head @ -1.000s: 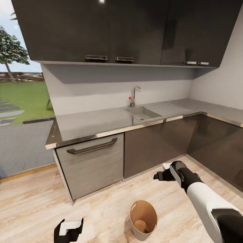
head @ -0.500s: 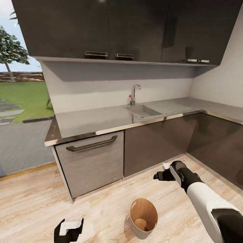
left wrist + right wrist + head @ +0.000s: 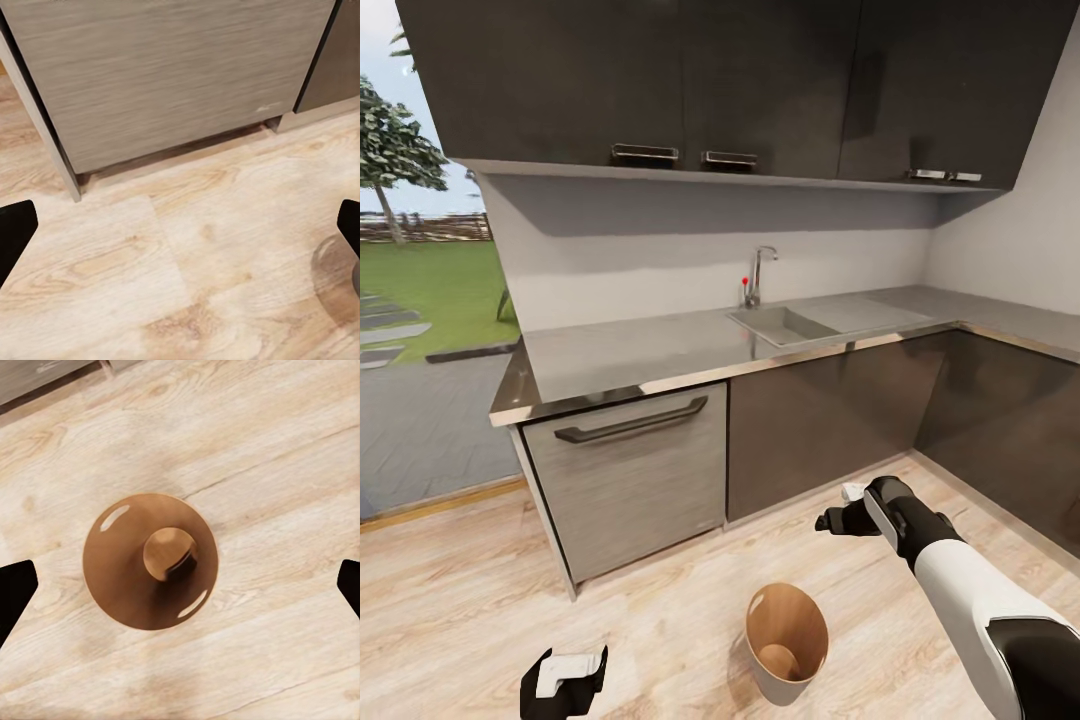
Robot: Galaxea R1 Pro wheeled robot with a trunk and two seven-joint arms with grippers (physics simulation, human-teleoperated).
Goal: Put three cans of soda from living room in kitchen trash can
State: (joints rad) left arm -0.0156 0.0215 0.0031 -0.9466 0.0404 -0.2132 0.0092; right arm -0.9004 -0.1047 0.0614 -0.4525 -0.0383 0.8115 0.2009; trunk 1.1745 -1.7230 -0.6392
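Kitchen floor of pale wood planks (image 3: 480, 600) carries the small round tapered bin (image 3: 787, 643), pale grey-beige outside and brown inside, standing upright with its mouth open upward. The right end effector (image 3: 828, 521), black-fingered on a white forearm, hangs above and a little beyond that bin toward the dark grey cabinet fronts (image 3: 815, 430); its wrist camera looks almost straight down into the bin's brown mouth (image 3: 150, 561), where something dark lies at the bottom, too unclear to name. Its fingers stand wide apart at the edges of that view, with nothing between them. The left end effector (image 3: 563, 684) sits well off to the bin's left, low over the floor and facing the wood-grain drawer front (image 3: 165, 75), its fingers likewise spread and empty. Judged from this, the right arm is the nearer one, and the bin's axis runs nearly in line with its downward reach.
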